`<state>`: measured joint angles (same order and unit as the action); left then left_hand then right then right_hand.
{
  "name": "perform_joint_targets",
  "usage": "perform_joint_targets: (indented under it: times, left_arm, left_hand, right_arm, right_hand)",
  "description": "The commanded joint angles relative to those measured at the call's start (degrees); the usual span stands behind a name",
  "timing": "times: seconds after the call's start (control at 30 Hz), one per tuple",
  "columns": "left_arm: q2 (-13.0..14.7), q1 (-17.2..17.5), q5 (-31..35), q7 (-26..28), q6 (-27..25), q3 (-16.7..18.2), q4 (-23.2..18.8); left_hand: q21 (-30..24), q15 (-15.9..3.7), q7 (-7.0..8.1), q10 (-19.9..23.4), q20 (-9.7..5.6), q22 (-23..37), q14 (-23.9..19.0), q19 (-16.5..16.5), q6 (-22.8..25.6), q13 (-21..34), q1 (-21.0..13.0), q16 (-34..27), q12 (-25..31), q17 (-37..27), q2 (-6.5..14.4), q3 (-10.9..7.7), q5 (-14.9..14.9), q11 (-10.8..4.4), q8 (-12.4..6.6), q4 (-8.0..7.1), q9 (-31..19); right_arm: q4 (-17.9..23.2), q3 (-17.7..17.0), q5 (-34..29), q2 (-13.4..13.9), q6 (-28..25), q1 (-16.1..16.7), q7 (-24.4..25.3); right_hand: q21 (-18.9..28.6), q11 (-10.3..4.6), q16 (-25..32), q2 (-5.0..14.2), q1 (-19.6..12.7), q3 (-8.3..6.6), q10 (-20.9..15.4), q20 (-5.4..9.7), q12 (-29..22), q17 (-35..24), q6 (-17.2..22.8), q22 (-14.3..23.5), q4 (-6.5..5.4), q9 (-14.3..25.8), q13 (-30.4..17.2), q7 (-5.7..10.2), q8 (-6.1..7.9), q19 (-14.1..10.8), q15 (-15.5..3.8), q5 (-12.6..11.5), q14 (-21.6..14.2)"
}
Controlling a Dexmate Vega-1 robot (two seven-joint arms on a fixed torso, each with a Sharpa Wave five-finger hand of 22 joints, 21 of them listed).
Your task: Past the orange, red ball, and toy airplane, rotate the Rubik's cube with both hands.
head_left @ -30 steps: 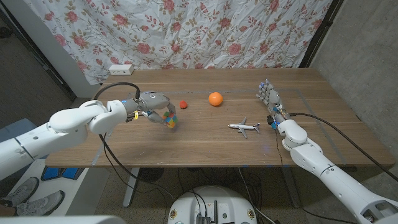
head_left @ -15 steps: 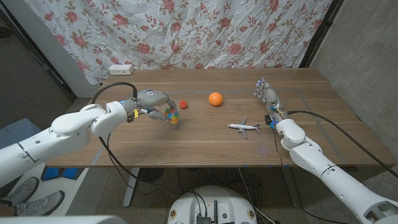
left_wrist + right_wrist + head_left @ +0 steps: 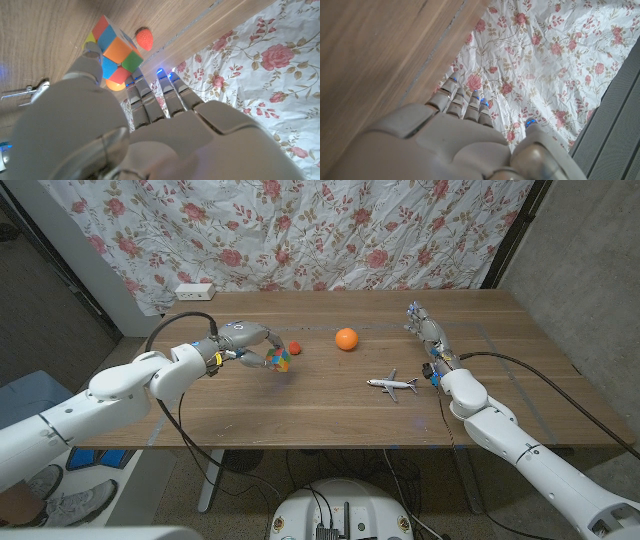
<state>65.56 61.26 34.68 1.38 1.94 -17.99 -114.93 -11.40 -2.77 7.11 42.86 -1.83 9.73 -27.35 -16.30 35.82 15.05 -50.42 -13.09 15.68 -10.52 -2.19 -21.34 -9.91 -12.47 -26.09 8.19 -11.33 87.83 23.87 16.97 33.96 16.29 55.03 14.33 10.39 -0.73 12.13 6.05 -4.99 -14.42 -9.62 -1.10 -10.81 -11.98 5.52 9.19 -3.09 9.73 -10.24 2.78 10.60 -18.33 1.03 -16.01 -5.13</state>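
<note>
Now the left hand (image 3: 243, 340) grips the Rubik's cube (image 3: 278, 360) aloft; the right hand (image 3: 428, 332), open and empty, must likely come across to grasp it.

One Rubik's cube (image 3: 279, 360), held in the left hand (image 3: 246, 343). One red ball (image 3: 295, 348), just beyond that hand's fingertips. One orange (image 3: 346, 339), between both hands. One toy airplane (image 3: 392, 385), nearer the right hand (image 3: 428, 332). Two hands in all.

Between the cube (image 3: 279, 360) and the right hand (image 3: 427, 332) stand the ball (image 3: 295, 348), orange (image 3: 346, 339) and airplane (image 3: 392, 385), seemingly with bare gaps between.
</note>
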Motion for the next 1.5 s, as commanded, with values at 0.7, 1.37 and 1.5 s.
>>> perform_joint_targets:
  times: [0.7,1.37,1.5]
  left_arm:
    - [-10.76,-2.59,-2.95,3.85,-11.48,-5.03,-2.88]
    - [-16.16,-1.44,-11.88,8.9,-14.88,-5.32,-3.13]
    - [-16.88,-1.88,-14.32,9.65,-13.61,-5.46,-2.13]
  left_hand:
    - [0.34,-7.95,-0.71,0.03,0.84,0.2,-0.52,0.14,0.74,0.4,1.53,0.23,-0.44,-0.16,0.67,0.75,-0.28,-0.11,-0.15,-0.05,0.09]
    - [0.48,-7.41,-1.07,-0.61,1.58,0.24,-0.05,0.64,0.63,0.51,2.19,0.55,-0.96,-0.14,1.29,1.11,-0.35,-0.02,0.32,-0.09,0.18]
    - [0.58,-7.13,-1.22,-0.93,1.84,0.24,0.36,1.0,0.34,0.56,2.3,0.74,-1.14,-0.15,1.64,1.12,-0.39,0.01,0.58,-0.09,0.19]
  right_arm:
    - [7.75,-0.38,-8.64,3.52,-5.46,1.64,3.86]
    - [12.83,1.85,-18.95,4.9,-12.46,2.44,9.33]
    - [12.86,2.98,-23.12,5.16,-13.05,2.1,10.9]
  right_hand:
    - [0.28,0.35,0.12,0.05,-0.43,-0.92,-0.91,-0.03,-0.25,-0.11,1.96,0.3,0.49,0.22,-0.21,0.74,0.55,-0.45,0.38,0.34,-0.99]
    - [0.21,0.55,0.14,-0.67,0.06,-0.73,-1.0,-0.42,-0.12,-0.27,2.58,0.31,0.56,0.22,-0.22,1.46,0.42,-0.38,0.69,0.68,-1.04]
    - [0.4,0.66,0.2,-0.67,0.06,-0.84,-1.04,-0.26,-0.12,-0.27,4.02,0.29,0.64,0.22,-0.23,1.59,0.83,-0.94,0.55,0.73,-1.27]
